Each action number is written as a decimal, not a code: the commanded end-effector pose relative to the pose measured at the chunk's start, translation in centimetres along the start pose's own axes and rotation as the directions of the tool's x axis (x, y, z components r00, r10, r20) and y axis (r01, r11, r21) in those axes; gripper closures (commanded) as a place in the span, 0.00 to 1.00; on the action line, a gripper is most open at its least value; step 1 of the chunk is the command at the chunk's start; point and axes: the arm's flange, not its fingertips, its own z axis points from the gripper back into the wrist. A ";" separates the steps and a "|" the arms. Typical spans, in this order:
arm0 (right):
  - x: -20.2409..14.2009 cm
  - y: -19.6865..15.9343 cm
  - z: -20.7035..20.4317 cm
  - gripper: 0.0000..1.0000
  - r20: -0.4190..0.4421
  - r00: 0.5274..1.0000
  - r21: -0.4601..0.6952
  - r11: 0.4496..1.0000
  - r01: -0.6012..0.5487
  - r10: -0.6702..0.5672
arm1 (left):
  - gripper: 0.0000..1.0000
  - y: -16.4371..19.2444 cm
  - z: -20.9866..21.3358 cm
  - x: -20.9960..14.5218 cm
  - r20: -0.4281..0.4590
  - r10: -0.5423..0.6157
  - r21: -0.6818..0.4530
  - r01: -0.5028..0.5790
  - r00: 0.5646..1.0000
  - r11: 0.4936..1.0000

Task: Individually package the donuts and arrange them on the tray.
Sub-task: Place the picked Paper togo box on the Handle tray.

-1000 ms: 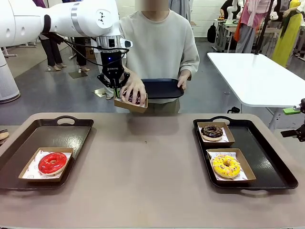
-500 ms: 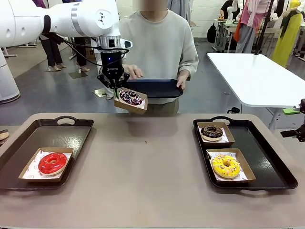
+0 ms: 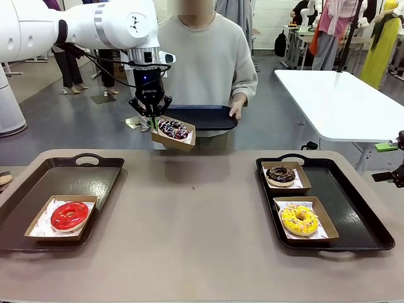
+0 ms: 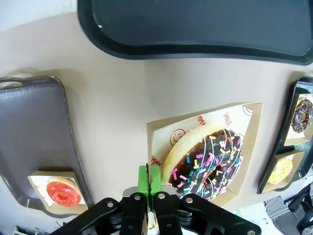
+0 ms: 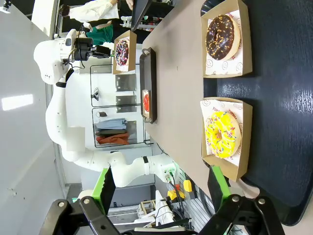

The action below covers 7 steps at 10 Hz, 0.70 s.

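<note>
My left gripper (image 3: 153,117) is shut on the left edge of a cardboard box (image 3: 173,137), holding it in the air over the table's far side. In the box lies a dark-iced donut (image 3: 173,129) with white stripes and coloured sprinkles. The left wrist view shows the green pads (image 4: 143,177) pinching the box wall beside that donut (image 4: 208,164). A red donut (image 3: 69,215) sits boxed on the left tray (image 3: 63,177). The chocolate donut (image 3: 281,175) and the yellow donut (image 3: 299,219) sit boxed on the right tray (image 3: 356,218). My right gripper (image 5: 163,185) hangs open above the right tray's end.
A person stands at the far side holding an empty black tray (image 3: 205,117) level, just behind the lifted box. The brown tabletop (image 3: 196,214) lies bare between the two trays. A white table (image 3: 341,101) stands off to the far right.
The person's hand has let go of the sprinkled donut in the lifted box and drawn back. Their black tray has shifted slightly left. My left gripper has stayed in place.
</note>
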 end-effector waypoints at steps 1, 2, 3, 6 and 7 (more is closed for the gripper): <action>-0.2 0.2 0.2 0.00 -0.015 1.000 -0.007 1.000 -0.005 0.005 | 0.99 2.4 0.5 -1.8 0.026 -0.007 0.034 0.006 1.000 0.999; -0.2 0.2 0.2 0.00 -0.015 1.000 -0.007 1.000 -0.005 0.005 | 0.99 5.0 0.5 -3.4 0.047 -0.002 0.046 -0.001 0.999 0.999; -0.2 0.2 0.2 0.00 -0.015 1.000 -0.007 1.000 -0.005 0.005 | 0.99 7.6 0.7 -4.0 0.060 -0.001 0.029 0.000 0.998 1.000; -0.2 0.2 0.2 0.00 -0.015 1.000 -0.007 1.000 -0.005 0.005 | 0.99 15.3 0.2 -7.7 0.125 0.029 -0.019 -0.027 0.992 0.999; -0.2 0.2 0.2 0.00 -0.015 1.000 -0.007 1.000 -0.005 0.005 | 0.99 17.7 -0.7 -9.1 0.137 0.055 -0.045 -0.050 0.989 0.998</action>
